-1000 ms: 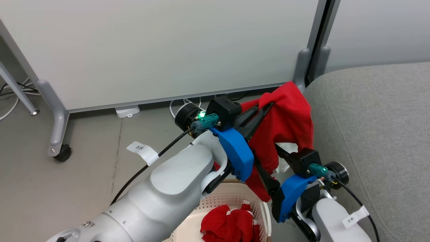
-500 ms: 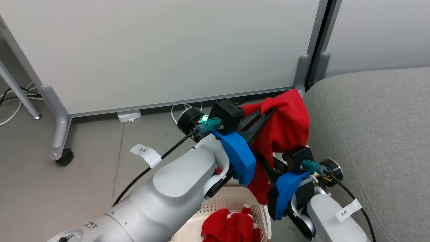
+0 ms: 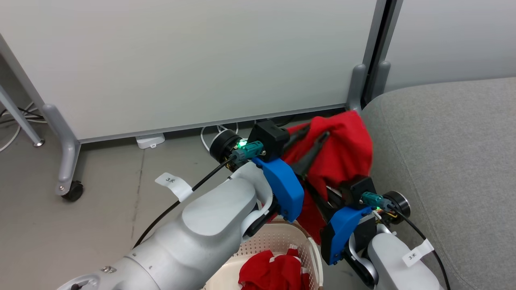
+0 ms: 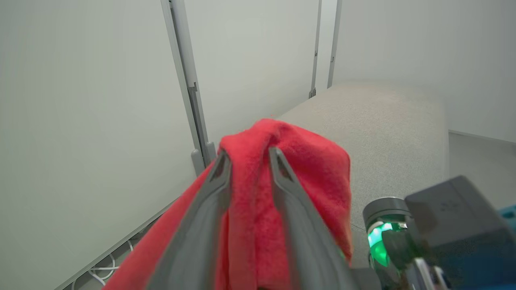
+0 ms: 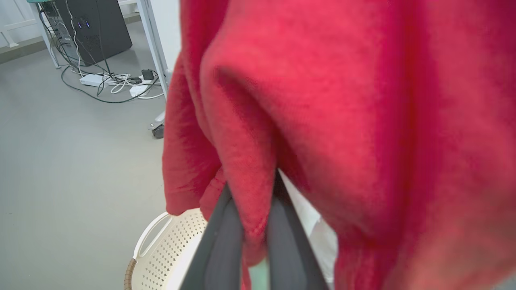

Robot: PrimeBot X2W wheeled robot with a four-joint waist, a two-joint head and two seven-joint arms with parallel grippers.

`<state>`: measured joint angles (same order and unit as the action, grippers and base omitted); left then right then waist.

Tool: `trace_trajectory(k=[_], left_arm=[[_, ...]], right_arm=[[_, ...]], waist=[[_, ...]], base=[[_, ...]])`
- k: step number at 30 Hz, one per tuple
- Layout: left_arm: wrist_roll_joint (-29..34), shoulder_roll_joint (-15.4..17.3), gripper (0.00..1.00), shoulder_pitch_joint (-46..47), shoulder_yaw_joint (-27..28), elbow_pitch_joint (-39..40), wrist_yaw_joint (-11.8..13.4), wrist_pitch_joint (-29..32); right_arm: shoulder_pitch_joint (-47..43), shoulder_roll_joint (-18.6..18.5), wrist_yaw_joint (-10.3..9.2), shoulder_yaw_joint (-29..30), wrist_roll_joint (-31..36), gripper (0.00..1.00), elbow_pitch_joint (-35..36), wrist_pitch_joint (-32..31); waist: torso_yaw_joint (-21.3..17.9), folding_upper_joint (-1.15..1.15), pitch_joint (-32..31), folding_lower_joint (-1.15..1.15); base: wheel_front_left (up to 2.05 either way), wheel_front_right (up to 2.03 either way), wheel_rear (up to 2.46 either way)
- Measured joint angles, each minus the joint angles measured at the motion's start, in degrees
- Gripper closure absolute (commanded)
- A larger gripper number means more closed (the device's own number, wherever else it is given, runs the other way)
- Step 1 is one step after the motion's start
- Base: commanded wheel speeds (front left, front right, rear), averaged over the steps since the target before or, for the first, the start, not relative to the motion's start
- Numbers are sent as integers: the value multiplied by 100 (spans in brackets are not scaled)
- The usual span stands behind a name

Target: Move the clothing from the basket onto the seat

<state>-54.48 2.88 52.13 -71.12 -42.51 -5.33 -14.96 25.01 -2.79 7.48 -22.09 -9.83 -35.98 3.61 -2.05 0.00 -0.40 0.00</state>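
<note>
1. Head view: A red garment is held aloft just beside the rounded corner of the grey seat, draped over the left pincer. Below it, the cream basket is seen on the floor, with more red clothing inside and white trim showing.
2. Left wrist view: The left pincer is opening on a fold of the red garment, with fabric loose between both fingers. The seat is seen beyond, next to a pale partition panel.
3. Right wrist view: The right pincer is closed on a hanging fold of the red garment. The perforated basket is seen below, and cables lie farther off on the floor.
</note>
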Motion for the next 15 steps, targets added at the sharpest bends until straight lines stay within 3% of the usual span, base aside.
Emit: trace_trajectory(k=[10, 15], left_arm=[[-42, 0, 0, 4, 26, -91, 27, -3], [141, 33, 0, -47, 415, -27, 130, -4]], right_arm=[[-1, -1, 0, 45, 8, 100, 5, 0], [-1, -1, 0, 109, 18, 100, 15, 5]], waist=[[5, 0, 17, 0], [0, 0, 48, 0]], base=[[0, 0, 0], [0, 0, 0]])
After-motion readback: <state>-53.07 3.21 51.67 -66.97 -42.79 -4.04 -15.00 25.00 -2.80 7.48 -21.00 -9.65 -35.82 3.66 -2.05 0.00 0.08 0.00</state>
